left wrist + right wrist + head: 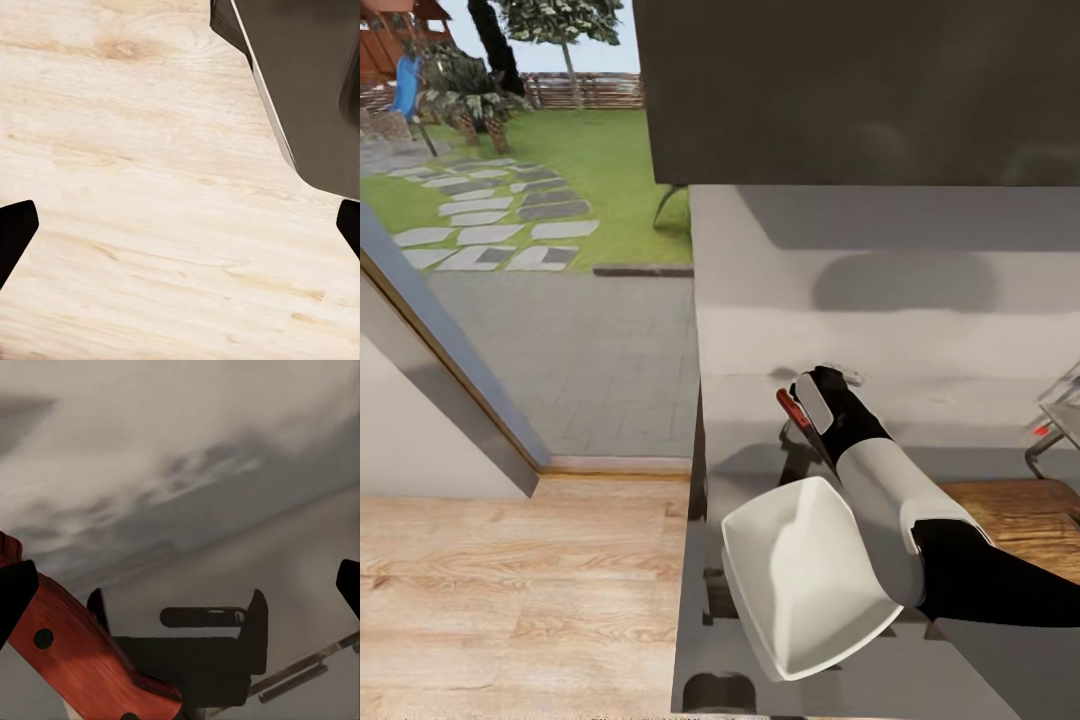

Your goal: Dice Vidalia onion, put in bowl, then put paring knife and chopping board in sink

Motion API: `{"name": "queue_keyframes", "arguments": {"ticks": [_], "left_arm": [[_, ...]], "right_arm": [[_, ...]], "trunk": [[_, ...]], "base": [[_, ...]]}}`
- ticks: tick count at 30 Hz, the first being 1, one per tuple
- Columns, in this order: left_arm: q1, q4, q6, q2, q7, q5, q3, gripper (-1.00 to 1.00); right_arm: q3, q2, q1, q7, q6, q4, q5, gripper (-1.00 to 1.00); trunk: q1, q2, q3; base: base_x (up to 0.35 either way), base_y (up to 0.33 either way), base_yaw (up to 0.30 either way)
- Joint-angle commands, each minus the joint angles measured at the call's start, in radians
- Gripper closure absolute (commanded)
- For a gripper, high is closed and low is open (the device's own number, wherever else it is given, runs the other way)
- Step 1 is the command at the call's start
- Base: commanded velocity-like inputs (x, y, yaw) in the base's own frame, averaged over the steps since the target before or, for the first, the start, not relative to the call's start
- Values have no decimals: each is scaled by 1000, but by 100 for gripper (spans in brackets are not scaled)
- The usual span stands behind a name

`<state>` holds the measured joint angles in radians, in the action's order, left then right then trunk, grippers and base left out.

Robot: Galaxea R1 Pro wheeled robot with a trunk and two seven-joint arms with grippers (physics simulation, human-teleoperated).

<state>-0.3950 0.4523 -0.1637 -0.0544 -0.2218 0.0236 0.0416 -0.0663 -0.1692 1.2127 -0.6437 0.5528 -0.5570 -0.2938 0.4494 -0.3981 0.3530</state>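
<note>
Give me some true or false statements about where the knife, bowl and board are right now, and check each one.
1. The right tool is open beside the red-orange-handled paring knife. True.
2. The white square bowl sits on the light wooden floor. False: it rests on the grey glossy countertop.
3. The dark-brown wooden chopping board lies on the countertop, right of the bowl. True.
4. The left tool holds the bowl. False: its open fingers hang over the wooden floor.

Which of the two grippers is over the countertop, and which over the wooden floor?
The right gripper, beside the red-handled paring knife, is over the grey countertop. The left gripper hangs above the light wooden floor.
</note>
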Motion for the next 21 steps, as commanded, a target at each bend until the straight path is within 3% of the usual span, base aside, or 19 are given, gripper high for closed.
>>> {"name": "queue_keyframes", "arguments": {"ticks": [1,7,21], "left_arm": [[0,2,-2,-1,1,2,4,-100],[0,2,-2,-1,1,3,4,-100],[-1,1,-2,-1,1,3,3,-100]], "right_arm": [[0,-1,1,-7,1,-1,-9,-100],[44,-1,1,-7,1,-4,-8,-100],[52,-1,1,-7,0,-6,-8,-100]], "trunk": [[1,-2,3],[1,-2,13],[1,-2,18]], "base": [[0,0,0],[0,0,0],[36,0,0]]}}
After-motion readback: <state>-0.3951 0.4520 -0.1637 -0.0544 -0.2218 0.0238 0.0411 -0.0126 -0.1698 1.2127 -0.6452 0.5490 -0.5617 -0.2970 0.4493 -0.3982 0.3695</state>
